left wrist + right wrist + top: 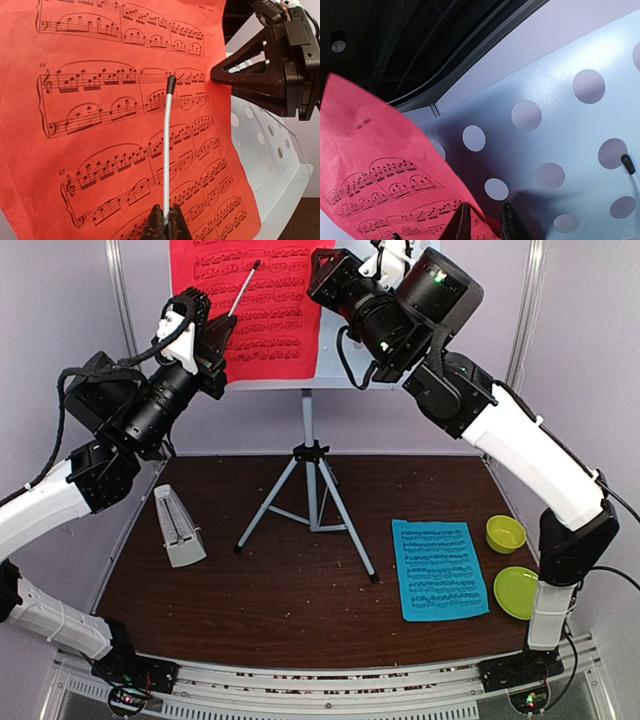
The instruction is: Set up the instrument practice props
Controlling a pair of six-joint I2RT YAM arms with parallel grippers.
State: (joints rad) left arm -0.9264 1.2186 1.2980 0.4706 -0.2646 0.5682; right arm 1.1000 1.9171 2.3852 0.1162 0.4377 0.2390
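A red sheet-music page (250,300) leans on the pale-blue perforated music-stand desk (300,385), which sits on a silver tripod (312,490). My left gripper (222,335) is shut on the stand's thin silver retainer rod (168,145), which lies across the page. At the page's upper right corner my right gripper (485,206) has its jaws slightly apart, and the page's edge (395,165) lies between them against the desk (560,125). A blue sheet-music page (438,568) lies flat on the table. The grey pyramid metronome (178,527) stands at the left.
A lime-green bowl (505,533) and plate (517,591) sit at the table's right edge, beside the blue page. The tripod's legs spread over the middle of the brown table (290,590). White walls close in the back and sides.
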